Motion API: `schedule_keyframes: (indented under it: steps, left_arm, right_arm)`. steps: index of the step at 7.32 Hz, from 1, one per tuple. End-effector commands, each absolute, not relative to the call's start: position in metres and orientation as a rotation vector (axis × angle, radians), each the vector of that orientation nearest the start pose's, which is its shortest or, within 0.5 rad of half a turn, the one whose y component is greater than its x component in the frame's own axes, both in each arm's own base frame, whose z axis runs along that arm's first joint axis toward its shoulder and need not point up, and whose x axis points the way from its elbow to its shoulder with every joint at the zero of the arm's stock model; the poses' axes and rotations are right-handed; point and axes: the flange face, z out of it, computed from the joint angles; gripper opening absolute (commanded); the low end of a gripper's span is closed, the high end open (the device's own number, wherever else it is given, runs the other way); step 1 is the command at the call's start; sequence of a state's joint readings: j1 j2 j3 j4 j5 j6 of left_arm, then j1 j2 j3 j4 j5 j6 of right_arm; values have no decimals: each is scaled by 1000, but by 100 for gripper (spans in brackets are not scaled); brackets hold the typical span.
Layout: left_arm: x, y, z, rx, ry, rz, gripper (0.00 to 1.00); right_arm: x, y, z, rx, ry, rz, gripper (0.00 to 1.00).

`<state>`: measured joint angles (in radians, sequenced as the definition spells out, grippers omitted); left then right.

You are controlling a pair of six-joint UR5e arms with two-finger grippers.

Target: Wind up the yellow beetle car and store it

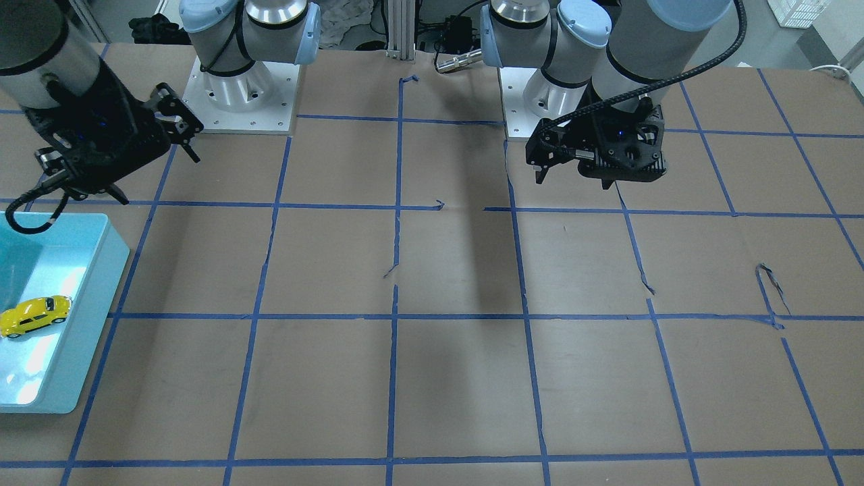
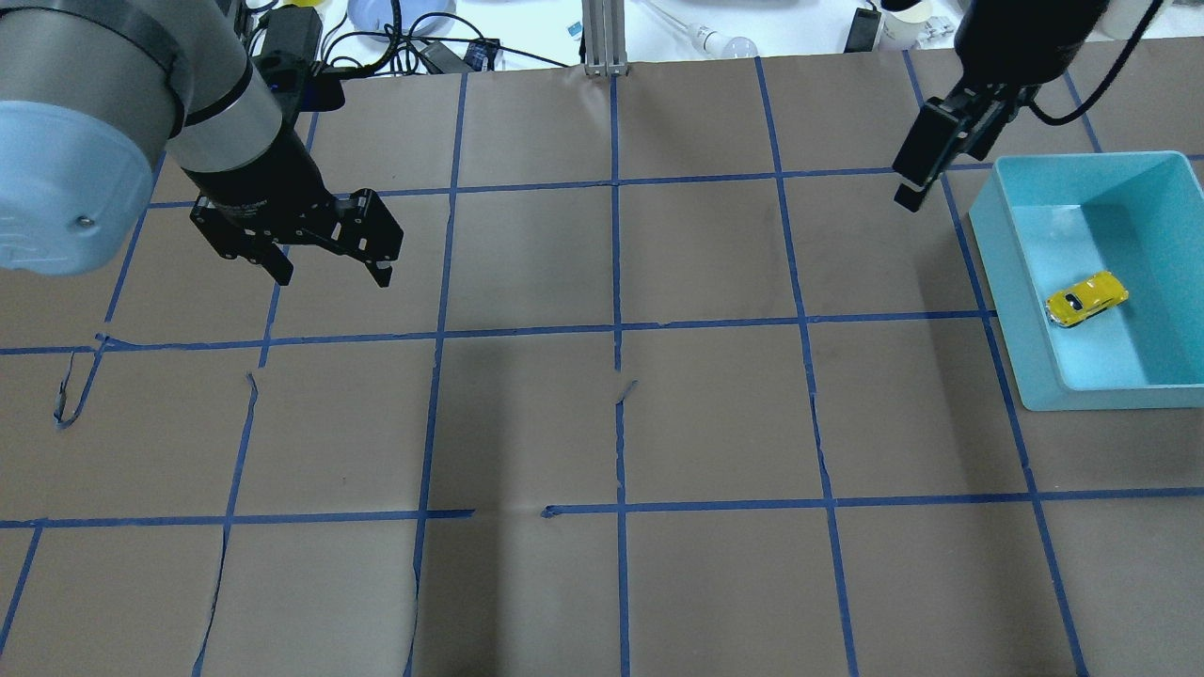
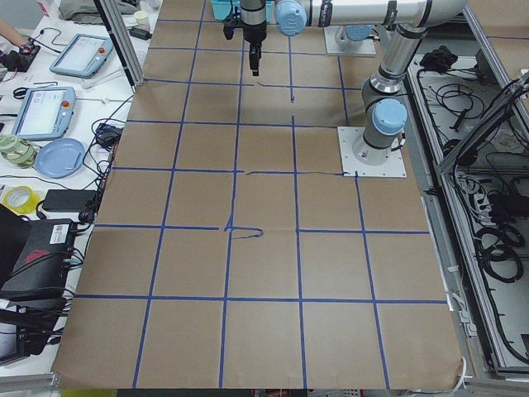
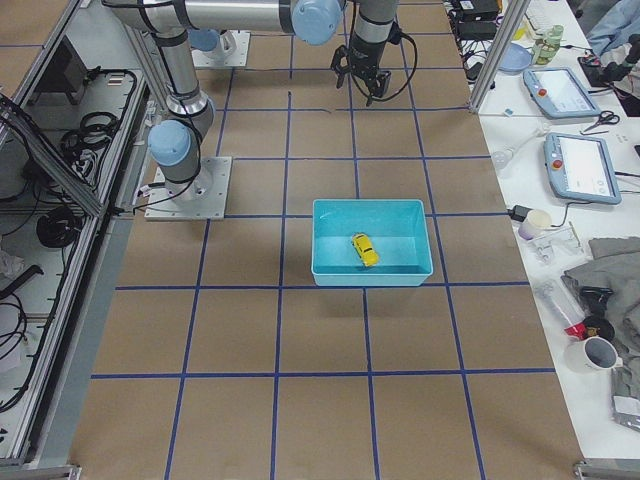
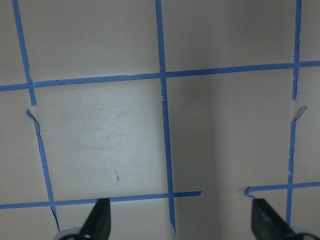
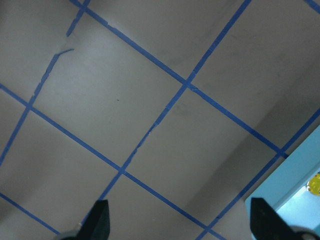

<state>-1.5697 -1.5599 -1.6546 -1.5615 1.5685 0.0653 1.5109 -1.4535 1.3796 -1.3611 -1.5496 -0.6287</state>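
Note:
The yellow beetle car (image 2: 1086, 299) lies on the floor of a teal bin (image 2: 1011, 282) at the table's right end. It also shows in the front view (image 1: 34, 316), the right side view (image 4: 363, 249) and, as a yellow sliver, in the right wrist view (image 6: 315, 184). My right gripper (image 2: 908, 193) hangs open and empty above the table, just off the bin's far left corner (image 1: 158, 179) (image 6: 180, 222). My left gripper (image 2: 331, 273) is open and empty above bare paper on the left half (image 1: 574, 172) (image 5: 182, 222).
Brown paper with a blue tape grid (image 2: 616, 329) covers the table; some tape is torn and curled (image 2: 71, 395). Cables and devices (image 2: 376, 47) lie beyond the far edge. The arm bases (image 1: 236, 94) stand at the robot's side.

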Motion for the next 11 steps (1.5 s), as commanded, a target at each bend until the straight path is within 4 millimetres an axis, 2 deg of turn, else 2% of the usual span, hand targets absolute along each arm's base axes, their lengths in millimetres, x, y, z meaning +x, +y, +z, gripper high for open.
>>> schedule_keyframes:
  steps: [1,3,4,6,8,11]
  left_arm:
    - [-132,-481,450,94,3139,108,100]
    - [-133,-481,447,92,3140,118,100]
    - [-133,-482,446,92,3139,120,100]
    - [-135,-484,443,99,3136,130,100]
    - [-135,-483,444,101,3137,128,100]
    - [-135,-483,444,104,3137,128,100]
  right_arm:
    - [119,-540,493,-368,3066,183,100]
    - [118,-550,484,-17,3119,83,100]
    - [118,-556,487,59,3112,3,100]
    - [119,-560,492,71,3115,-98,100]
    - [119,-552,488,128,3119,-86,100]
    - [126,-541,499,105,3122,-117,100]
